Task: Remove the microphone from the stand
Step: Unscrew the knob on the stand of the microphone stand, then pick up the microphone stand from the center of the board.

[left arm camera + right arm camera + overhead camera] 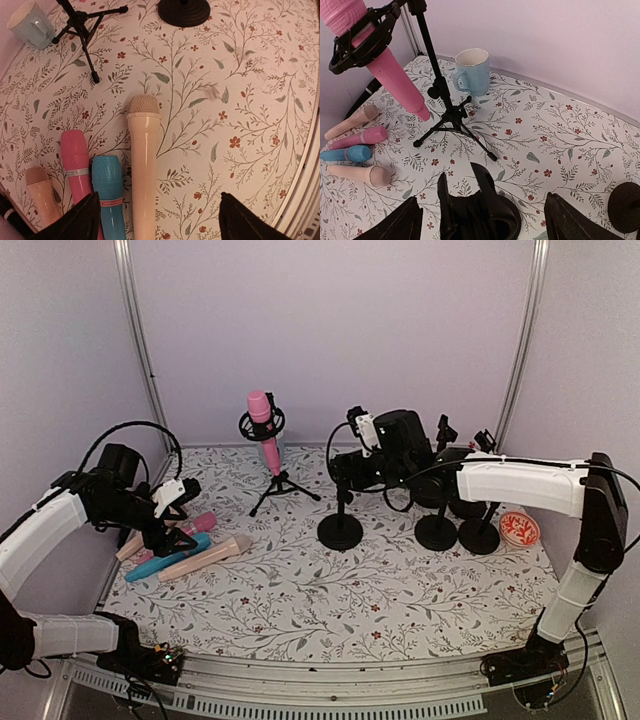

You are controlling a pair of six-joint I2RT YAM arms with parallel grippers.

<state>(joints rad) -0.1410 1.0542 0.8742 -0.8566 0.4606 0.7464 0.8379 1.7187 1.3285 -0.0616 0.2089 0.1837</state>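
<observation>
My right tool (481, 207), spread wide, sits lower right of the pink microphone (395, 80), which slants down-right in its stand (434, 65).

Smooth, glossy pink plastic on the mic (395, 80); matt black metal on the stand (431, 55). Glazed sheen on the mug (472, 71). Matt, cloth-like floral print over the desk (330, 590).

left arm bent over the surface's left edge, left end effector (178, 530) pointing down, jaws wide, gripping nothing. right arm stretched from the near right corner toward far centre, right end effector (347, 465) jaws spread, nothing clamped.
</observation>
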